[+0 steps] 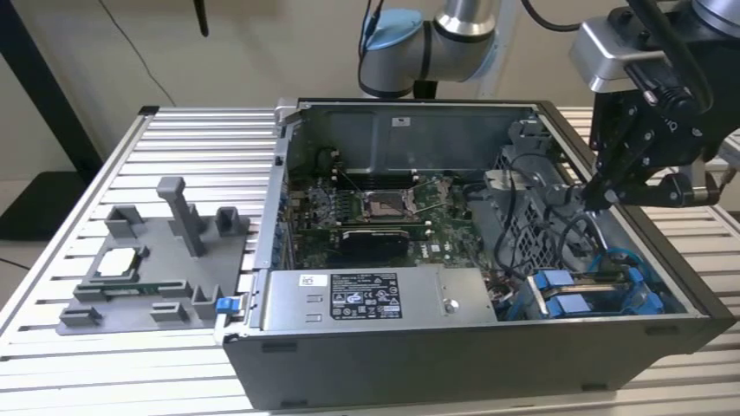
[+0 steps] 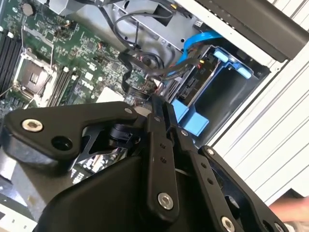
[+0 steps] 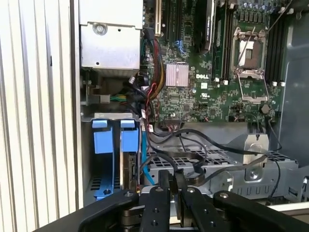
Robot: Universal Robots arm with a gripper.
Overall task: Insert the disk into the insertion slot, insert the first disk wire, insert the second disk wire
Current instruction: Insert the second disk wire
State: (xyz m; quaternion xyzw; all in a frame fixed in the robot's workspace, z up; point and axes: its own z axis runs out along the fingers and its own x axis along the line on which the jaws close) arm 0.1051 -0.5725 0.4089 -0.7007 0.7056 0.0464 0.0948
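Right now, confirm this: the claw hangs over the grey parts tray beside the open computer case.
Not quite. In the exterior view the claw hangs over the open computer case itself, at the exterior view's right; the grey parts tray lies beside the case.

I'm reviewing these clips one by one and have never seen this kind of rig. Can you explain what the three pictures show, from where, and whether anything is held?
The exterior view looks from outside at a ribbed metal table with an open computer case lying on it. Beside the case, on the exterior view's left, sits a grey fixture tray holding small parts. The black gripper on the robot arm hangs over the case's far right side, among loose black cables.

The two wrist views come from cameras riding on the arm, so the black shapes in front are the gripper itself. The first wrist view looks down on the green motherboard and the blue-edged drive bay. The second wrist view shows that bay from another angle.

The fingers look closed together, with a black cable pinched between them.
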